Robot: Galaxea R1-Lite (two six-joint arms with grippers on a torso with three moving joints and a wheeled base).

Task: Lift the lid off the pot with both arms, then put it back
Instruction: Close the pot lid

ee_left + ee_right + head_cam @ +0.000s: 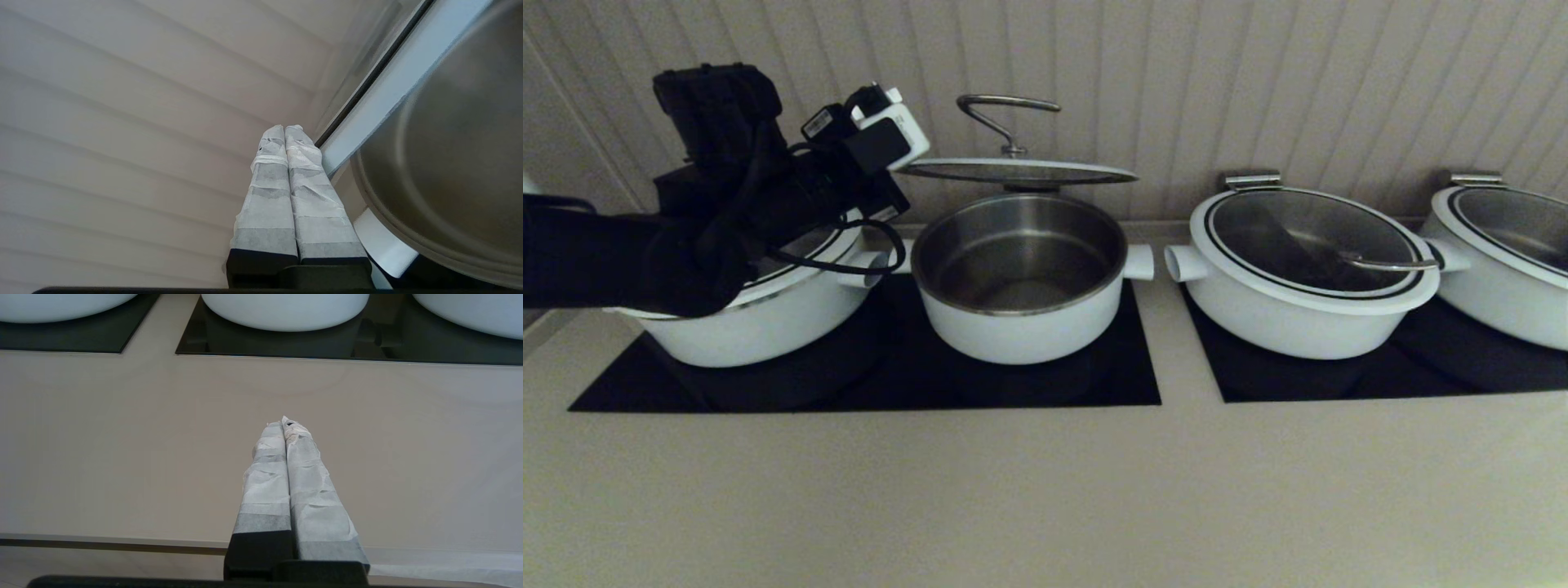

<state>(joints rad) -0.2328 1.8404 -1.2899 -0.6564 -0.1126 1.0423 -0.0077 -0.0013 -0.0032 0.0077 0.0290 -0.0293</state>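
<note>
My left arm (711, 204) covers most of the far-left pot (768, 327), hiding its lid. The far-right pot (1515, 261) runs off the head view's edge. My left gripper (284, 130) touches the raised lid (1017, 170). My right arm never enters the head view.

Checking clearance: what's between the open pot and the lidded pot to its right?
Head view: only a bare strip of counter. Stub handles of the open pot and lidded pot face each other, not touching.

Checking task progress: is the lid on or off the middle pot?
Off: the lid is tilted up on its hinge at the back of the open pot, whose bare steel inside shows.
</note>
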